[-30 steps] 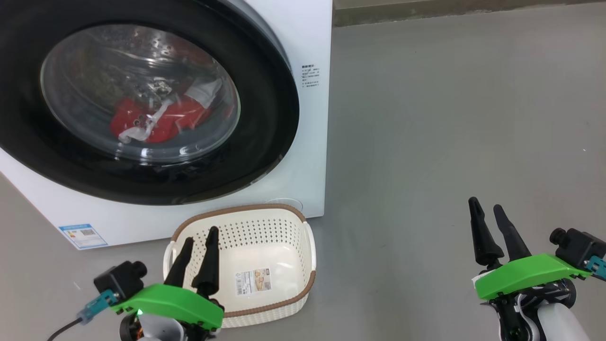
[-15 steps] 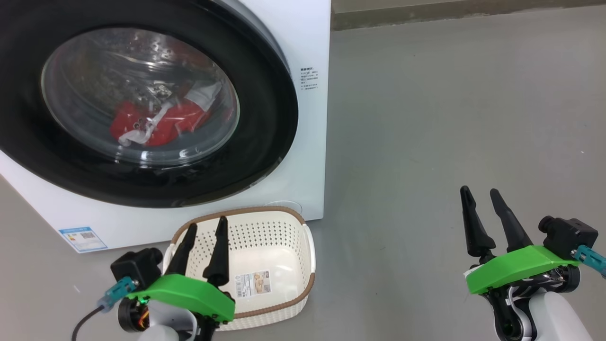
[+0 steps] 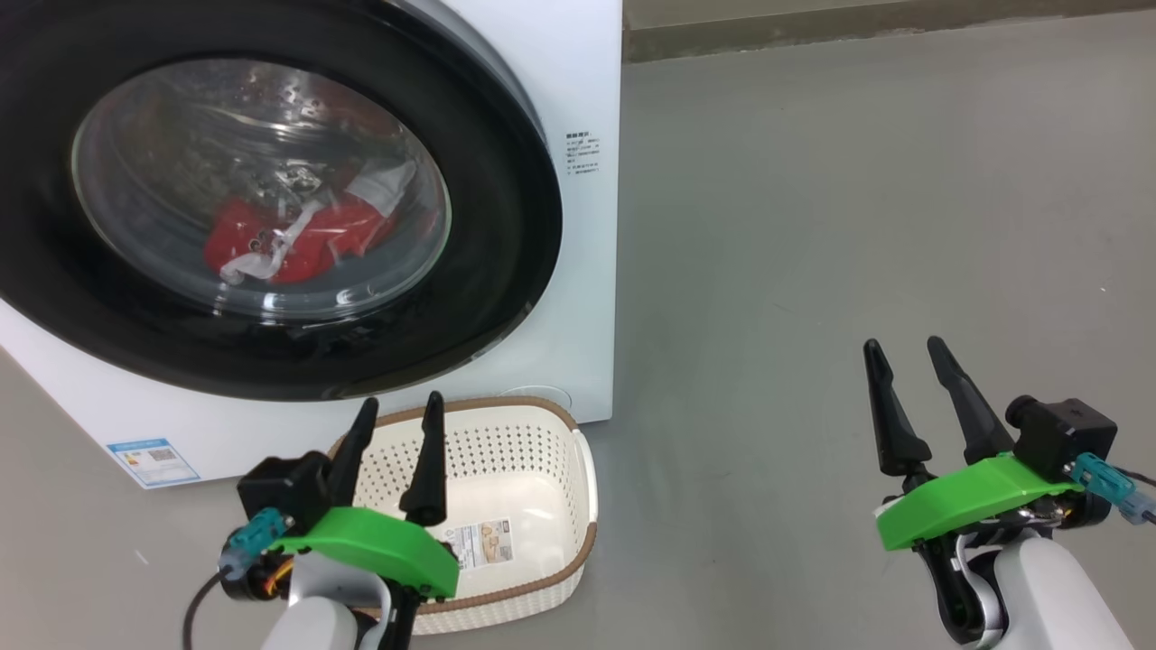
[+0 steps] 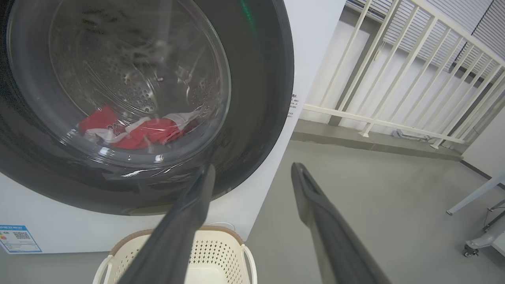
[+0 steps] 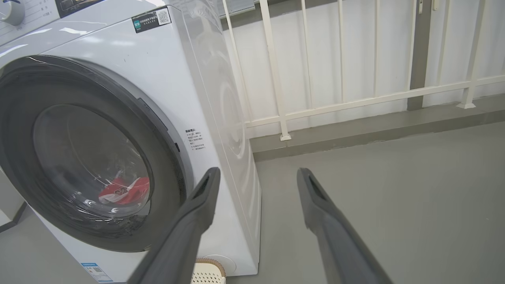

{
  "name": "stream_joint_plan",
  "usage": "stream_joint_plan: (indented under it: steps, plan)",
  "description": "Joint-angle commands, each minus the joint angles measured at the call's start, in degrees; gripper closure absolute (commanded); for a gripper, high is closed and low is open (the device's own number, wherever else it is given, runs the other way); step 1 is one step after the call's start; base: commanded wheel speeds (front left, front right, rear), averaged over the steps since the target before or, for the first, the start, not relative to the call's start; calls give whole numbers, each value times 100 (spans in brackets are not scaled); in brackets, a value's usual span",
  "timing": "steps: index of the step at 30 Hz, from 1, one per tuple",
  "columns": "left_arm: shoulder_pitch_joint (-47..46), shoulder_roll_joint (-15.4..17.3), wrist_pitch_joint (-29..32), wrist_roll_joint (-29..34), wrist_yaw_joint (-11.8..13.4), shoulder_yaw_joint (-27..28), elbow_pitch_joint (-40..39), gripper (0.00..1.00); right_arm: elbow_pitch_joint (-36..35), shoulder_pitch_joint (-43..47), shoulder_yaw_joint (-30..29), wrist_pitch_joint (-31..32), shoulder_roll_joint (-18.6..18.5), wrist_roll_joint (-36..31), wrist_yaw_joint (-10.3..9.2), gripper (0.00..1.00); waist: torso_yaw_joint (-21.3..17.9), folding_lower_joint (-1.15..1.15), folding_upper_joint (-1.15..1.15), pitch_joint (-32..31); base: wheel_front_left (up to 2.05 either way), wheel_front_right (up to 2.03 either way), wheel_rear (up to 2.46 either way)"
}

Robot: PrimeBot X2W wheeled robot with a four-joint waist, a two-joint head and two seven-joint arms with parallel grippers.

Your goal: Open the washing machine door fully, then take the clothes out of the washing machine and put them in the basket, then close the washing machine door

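The white washing machine [image 3: 591,298] stands at the left with its round black-rimmed door [image 3: 506,226] shut. Behind the glass, red and white clothes [image 3: 298,239] lie at the bottom of the steel drum; the left wrist view has the clothes [image 4: 134,132] too, and the right wrist view shows them [image 5: 126,189] small. The cream basket [image 3: 578,487] sits on the floor right in front of the machine, with nothing in it but a paper label. My left gripper [image 3: 397,411] hangs open over the basket's near left side. My right gripper [image 3: 903,348] is open above bare floor at the right.
Grey floor [image 3: 858,199] stretches right of the machine. A white railing [image 5: 355,100] on a low kerb runs behind it. A blue label [image 3: 152,460] marks the machine's lower left corner. A table leg and a wheeled base [image 4: 479,240] stand far right in the left wrist view.
Both grippers have moved forward toward the machine, staying open. The left one now reaches farther over the basket. The door and clothes are unmoved.
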Motion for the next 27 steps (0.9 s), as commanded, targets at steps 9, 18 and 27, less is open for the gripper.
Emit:
stream_joint_plan:
  steps: [9,18,27]
  plan:
    - [-439,119,-234,703,129,72,-158,0,-150,-433,182,-228,-62,-730,41,0,-54,0,0,23,0,0,0]
    - [-569,130,-373,1210,227,19,-29,0,-158,-549,215,-368,-75,-1242,44,0,-102,0,0,19,0,0,0]
    - [-584,130,-373,1174,252,68,90,0,-141,-538,227,-368,-75,-1199,44,0,-97,0,0,29,0,0,0]
